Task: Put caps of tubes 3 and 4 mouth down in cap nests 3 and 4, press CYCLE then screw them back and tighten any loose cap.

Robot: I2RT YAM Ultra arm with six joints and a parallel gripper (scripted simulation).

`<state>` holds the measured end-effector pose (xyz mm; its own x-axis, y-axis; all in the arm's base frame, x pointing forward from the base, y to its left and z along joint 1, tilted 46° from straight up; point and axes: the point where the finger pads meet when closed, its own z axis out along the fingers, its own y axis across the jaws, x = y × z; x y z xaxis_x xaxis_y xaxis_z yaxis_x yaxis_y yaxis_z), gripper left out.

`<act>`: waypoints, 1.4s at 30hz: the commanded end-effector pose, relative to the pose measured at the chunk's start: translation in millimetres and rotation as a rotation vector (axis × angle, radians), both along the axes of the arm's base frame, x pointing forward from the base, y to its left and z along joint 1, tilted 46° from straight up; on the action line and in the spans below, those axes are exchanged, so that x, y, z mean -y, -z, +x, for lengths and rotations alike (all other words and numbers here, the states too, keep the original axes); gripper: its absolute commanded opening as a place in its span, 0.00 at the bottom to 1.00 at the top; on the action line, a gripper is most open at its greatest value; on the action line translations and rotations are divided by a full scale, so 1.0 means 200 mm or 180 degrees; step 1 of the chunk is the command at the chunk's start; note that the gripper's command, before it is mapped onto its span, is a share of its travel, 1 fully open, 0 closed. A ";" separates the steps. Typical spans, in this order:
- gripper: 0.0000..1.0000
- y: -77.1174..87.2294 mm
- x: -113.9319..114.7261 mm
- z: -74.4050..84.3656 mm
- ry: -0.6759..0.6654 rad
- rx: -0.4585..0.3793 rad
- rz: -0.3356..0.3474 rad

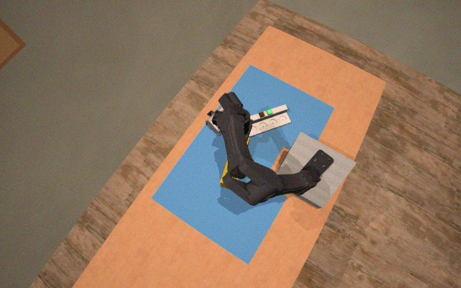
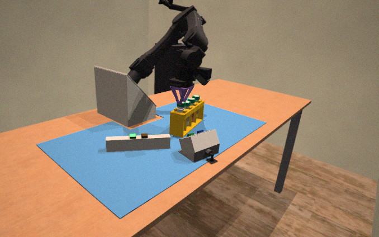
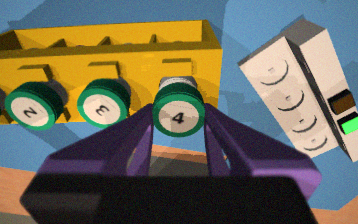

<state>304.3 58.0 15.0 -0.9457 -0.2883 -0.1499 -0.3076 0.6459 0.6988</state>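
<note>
My gripper (image 3: 178, 111) (image 2: 181, 100) is shut on the green cap marked 4 (image 3: 178, 117), holding it by its sides right over tube 4, the end tube of the yellow decapping station (image 3: 115, 55) (image 2: 181, 123). The grey rim of tube 4 (image 3: 175, 80) shows just behind the cap. I cannot tell how far the cap is seated. Cap 3 (image 3: 103, 111) and cap 2 (image 3: 31, 111) sit on their tubes beside it. The cap tray (image 3: 280, 102) (image 2: 137, 142) has empty nests. Its green lamp (image 3: 348, 125) (image 2: 132, 135) (image 1: 269, 111) is lit, and the amber lamp (image 3: 342, 102) (image 2: 144, 135) is dark.
The small key desk (image 2: 199, 143) stands in front of the station, with the green key (image 2: 190, 134) and the blue key (image 2: 199, 131) on top. A tall grey wedge (image 2: 120, 98) stands at the back left by the arm's base. The arm hides most of the station from above.
</note>
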 end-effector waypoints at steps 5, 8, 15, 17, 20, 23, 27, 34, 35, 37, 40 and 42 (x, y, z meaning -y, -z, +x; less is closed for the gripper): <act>0.00 0.00 0.01 0.01 0.0040 0.0021 -0.0001; 0.00 0.00 0.00 0.01 0.0040 0.0021 0.0000; 0.00 0.01 -0.01 0.01 0.0040 0.0021 0.0000; 0.00 0.01 -0.01 0.01 0.0040 0.0021 0.0000; 0.00 0.02 -0.02 0.01 0.0040 0.0021 0.0000; 0.00 0.02 -0.02 0.01 0.0040 0.0021 0.0000; 0.00 0.02 -0.02 0.00 0.0040 0.0021 0.0000; 0.49 0.02 -0.02 0.00 0.0040 0.0021 0.0000; 0.49 0.02 -0.02 0.00 0.0040 0.0021 0.0000; 0.49 0.02 -0.02 0.00 0.0040 0.0021 0.0000; 0.49 0.02 -0.02 0.00 0.0040 0.0021 0.0000; 0.49 0.02 -0.02 0.00 0.0040 0.0021 0.0000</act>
<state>303.2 64.1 9.1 -0.9469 -0.2845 -0.1495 -0.3048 0.6472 0.6988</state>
